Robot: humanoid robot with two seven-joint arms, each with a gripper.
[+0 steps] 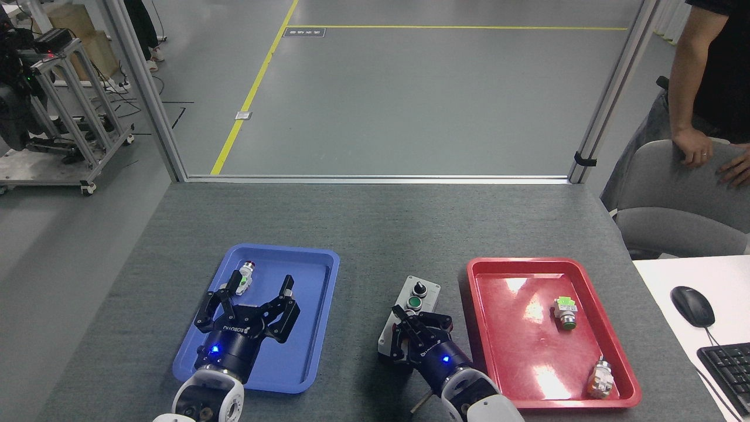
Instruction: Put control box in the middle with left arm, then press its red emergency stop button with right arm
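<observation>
Control box (410, 310): oblong light-grey box on a black base, lying on the dark-grey tabletop (375, 228) just left of the red tray (551, 331), its long axis slanting up and to the right.
Box face: a black knob (418, 288) at the far end, a green button (414, 303) just below it; the nearer half of the face is hidden under the right gripper, so the big red emergency stop button cannot be seen.
Right gripper (417, 334): black, with a blue light, its fingers drawn together and bent down over the near end of the box, left of the red tray; whether they touch the face cannot be told.
Right arm pose: rises from the bottom edge, white wrist low, leaning up and left towards the box.
Left gripper (249, 302): fingers spread wide, holding nothing, over the near half of the blue tray (319, 328), well left of the red tray.
Blue tray contents: a small silver-and-green push-button (244, 278) beyond the left fingertips, apart from them.
Red tray contents: a green-capped push-button (565, 310) and a silver part (600, 378) near its front right corner.
</observation>
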